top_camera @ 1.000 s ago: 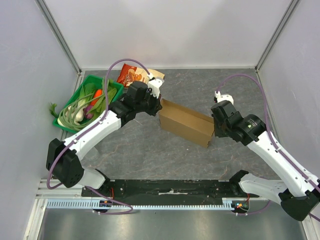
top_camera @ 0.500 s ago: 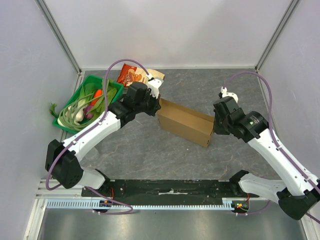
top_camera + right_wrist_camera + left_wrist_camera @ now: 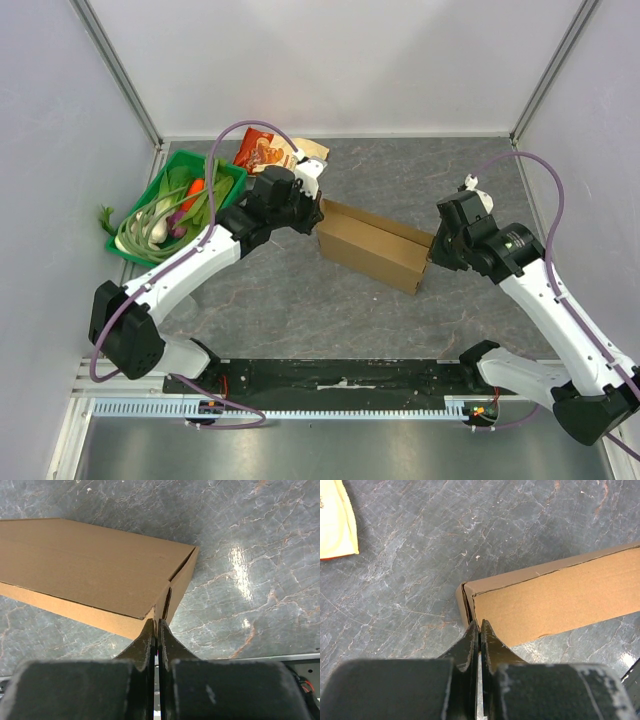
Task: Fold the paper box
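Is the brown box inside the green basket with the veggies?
No, the brown box lies on the grey table, well apart from the green basket.

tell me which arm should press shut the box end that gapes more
Probably right: the right gripper, shut, sits at the paper box end whose flap gapes wider. The left gripper, also shut, faces only a thin slit.
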You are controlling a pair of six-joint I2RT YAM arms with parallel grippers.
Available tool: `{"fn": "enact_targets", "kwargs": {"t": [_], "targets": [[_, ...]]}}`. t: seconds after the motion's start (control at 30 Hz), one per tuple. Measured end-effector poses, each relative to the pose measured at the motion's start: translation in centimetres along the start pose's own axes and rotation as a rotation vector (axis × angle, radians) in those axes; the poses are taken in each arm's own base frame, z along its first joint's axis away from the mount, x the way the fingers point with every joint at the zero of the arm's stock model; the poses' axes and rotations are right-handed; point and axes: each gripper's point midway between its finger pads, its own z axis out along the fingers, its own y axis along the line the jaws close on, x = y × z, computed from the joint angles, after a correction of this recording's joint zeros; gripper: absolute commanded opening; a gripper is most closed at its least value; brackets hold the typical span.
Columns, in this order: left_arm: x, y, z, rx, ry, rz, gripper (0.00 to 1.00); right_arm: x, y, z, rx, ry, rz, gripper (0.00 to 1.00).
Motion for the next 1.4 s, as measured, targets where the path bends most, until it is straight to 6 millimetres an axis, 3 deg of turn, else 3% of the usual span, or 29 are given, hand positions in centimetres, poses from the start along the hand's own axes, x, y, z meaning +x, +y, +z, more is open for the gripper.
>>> {"fn": "enact_targets", "kwargs": {"t": [0.63,0.87,1.13,1.4], "targets": [[-0.1,0.0,0.5,-0.006,-0.039,-0.012,0.02,-1.2,-1.0,3.2,-0.002,-0.166,-0.026,0.0],[0.2,0.2,0.1,-0.037,-0.102,-0.053,0.02,-1.4,-0.7,3.5,-0.068,-0.264,-0.078,0.13],[0.4,0.6,-0.3,-0.095,-0.125,-0.071,0.02,-2.2,-0.2,4.2,-0.083,-0.309,-0.147,0.02],[0.6,1.0,-0.7,-0.124,-0.083,-0.02,0.02,-2.5,0.1,4.6,-0.08,-0.32,-0.166,0.01]]}}
